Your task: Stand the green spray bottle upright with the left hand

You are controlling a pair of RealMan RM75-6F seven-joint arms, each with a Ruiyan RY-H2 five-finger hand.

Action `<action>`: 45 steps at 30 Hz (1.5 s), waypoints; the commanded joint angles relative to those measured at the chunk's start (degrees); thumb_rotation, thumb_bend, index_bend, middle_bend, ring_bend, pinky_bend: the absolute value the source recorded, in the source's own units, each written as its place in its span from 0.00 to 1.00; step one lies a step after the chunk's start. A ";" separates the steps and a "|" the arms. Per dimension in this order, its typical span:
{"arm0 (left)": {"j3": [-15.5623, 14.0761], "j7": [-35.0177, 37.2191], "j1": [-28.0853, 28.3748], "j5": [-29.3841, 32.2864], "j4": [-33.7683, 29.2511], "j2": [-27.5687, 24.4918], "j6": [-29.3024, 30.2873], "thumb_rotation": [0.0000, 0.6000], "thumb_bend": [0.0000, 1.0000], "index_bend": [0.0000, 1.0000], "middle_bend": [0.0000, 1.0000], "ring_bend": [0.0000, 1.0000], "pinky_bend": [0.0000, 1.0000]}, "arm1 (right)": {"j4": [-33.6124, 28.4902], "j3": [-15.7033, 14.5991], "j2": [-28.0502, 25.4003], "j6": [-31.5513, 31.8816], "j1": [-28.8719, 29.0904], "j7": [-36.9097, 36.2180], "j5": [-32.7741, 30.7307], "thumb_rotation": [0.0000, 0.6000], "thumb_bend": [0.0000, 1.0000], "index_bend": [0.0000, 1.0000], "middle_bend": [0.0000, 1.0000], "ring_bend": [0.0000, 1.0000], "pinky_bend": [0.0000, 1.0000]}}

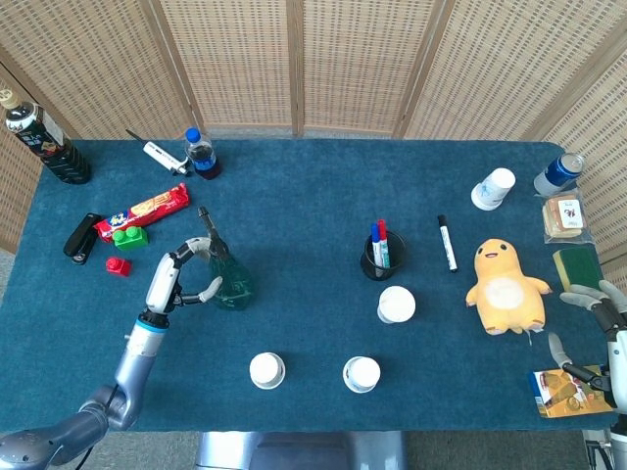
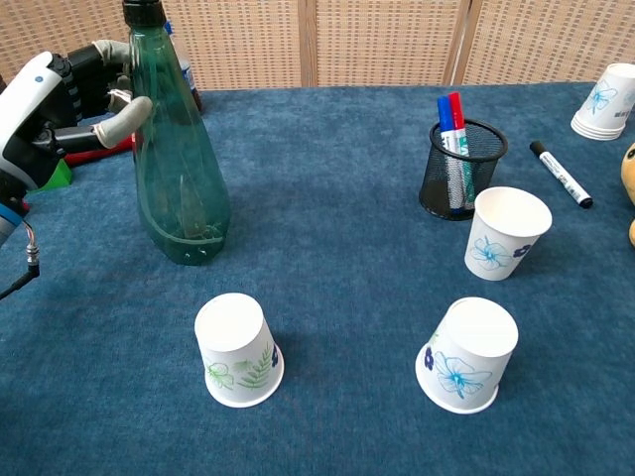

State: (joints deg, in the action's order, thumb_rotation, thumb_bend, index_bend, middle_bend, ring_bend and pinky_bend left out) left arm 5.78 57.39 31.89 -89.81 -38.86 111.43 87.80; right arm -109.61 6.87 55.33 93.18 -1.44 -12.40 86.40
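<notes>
The green spray bottle (image 1: 227, 276) (image 2: 180, 171) stands on its base on the blue table, left of centre, leaning slightly to the left. My left hand (image 1: 174, 277) (image 2: 62, 98) holds it from the left: the thumb presses on its side and the fingers curl around behind its upper part near the black cap. My right hand (image 1: 594, 328) hangs at the table's right edge with fingers apart and nothing in it; the chest view does not show it.
Two upturned paper cups (image 2: 236, 349) (image 2: 466, 353) stand near the front edge, a third cup (image 2: 505, 232) beside a black pen holder (image 2: 461, 169). A red snack pack (image 1: 144, 211), toy bricks (image 1: 129, 236) and a dark bottle (image 1: 203, 154) lie behind my left hand. A yellow plush (image 1: 505, 287) sits right.
</notes>
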 commanded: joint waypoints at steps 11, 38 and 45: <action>0.64 -1.55 -0.91 0.73 -0.05 0.27 0.48 0.42 0.34 0.32 0.26 0.21 0.38 | 0.03 0.18 0.04 0.67 -0.07 -0.34 0.53 1.00 0.39 0.30 0.27 0.11 0.22; -0.96 -7.96 -6.68 0.35 -15.25 -12.14 3.49 0.15 0.27 0.25 0.21 0.16 0.27 | -1.71 0.66 -2.93 -2.10 1.20 2.75 -1.33 1.00 0.39 0.30 0.27 0.12 0.23; -4.67 -21.09 -12.10 3.15 -37.76 -30.51 -0.20 0.15 0.27 0.29 0.26 0.21 0.31 | -3.38 0.81 -5.93 -7.46 3.64 5.10 -3.57 1.00 0.39 0.30 0.27 0.11 0.23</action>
State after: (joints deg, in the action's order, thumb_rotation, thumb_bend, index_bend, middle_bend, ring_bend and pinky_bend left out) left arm 3.60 43.87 23.42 -88.44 -65.43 90.89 89.76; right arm -112.60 7.62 50.02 86.71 1.49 -7.72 83.34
